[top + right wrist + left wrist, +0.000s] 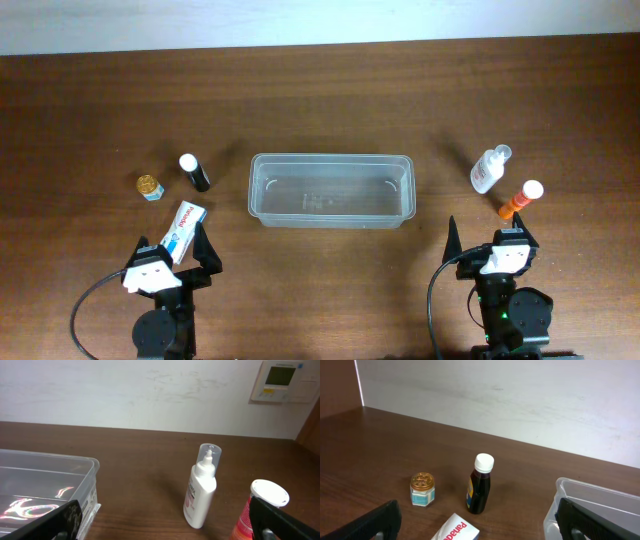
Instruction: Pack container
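Clear plastic is your target: the tub sits empty in the middle of the desk, long side facing you, between the two arms. That central spot looks chosen so either arm can drop things in.

The goods are split by side. On the left you have a small jar with a gold lid, a dark bottle with a white cap and a white box. On the right you have a white spray bottle and an orange tube with a white cap. Each arm likely handles its own share.

Both the left jaws and the right jaws are spread wide and hold nothing, probably ready for a first pick. From overhead, the box lies just ahead of the left jaws, nearly between the fingers, so it seems the easiest start.

Only the overhead view shows the whole tub and confirms nothing is in it. The left wrist view catches just one corner of the tub, but it shows the dark bottle and jar standing upright and apart, plus red lettering on the box. The right wrist view shows the spray bottle upright under a clear cap and well apart from the tub wall. The orange tube sits low at the right of that view.
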Robot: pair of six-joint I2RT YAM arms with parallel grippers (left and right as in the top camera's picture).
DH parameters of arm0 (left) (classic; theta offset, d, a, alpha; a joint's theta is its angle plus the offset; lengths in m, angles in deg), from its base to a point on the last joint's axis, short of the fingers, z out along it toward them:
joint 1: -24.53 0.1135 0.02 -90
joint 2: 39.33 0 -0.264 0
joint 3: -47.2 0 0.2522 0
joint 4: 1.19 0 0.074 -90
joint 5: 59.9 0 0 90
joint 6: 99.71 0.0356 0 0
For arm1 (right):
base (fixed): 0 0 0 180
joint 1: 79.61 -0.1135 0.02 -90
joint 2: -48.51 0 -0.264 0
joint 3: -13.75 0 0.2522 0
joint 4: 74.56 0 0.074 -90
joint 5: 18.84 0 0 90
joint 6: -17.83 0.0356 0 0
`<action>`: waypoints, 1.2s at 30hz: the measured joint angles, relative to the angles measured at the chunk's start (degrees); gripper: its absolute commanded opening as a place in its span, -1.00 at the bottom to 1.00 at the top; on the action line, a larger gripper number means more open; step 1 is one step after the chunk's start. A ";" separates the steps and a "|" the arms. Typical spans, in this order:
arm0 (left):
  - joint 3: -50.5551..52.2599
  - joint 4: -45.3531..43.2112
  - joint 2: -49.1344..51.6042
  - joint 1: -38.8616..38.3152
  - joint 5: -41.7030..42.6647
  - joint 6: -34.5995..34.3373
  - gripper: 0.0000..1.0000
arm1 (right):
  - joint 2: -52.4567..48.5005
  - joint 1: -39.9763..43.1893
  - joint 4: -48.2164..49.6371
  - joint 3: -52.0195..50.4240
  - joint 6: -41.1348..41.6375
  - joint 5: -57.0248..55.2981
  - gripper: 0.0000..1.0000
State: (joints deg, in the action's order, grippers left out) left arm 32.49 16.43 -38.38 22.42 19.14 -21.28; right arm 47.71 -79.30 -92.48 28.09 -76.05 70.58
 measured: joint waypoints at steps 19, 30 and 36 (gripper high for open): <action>0.00 -0.02 0.00 0.00 0.00 0.00 0.99 | 0.00 0.00 0.00 0.00 0.00 0.00 0.97; 0.00 -0.02 0.00 0.00 0.00 0.02 0.99 | 0.00 0.00 0.00 0.00 0.74 0.00 0.96; 0.00 -0.04 0.00 0.00 2.47 0.02 0.99 | 0.00 0.00 -0.70 0.24 5.22 0.02 0.97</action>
State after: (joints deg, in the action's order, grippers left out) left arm 32.49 16.38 -38.38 22.42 21.61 -21.26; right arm 47.71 -79.30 -93.18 28.33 -70.83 70.60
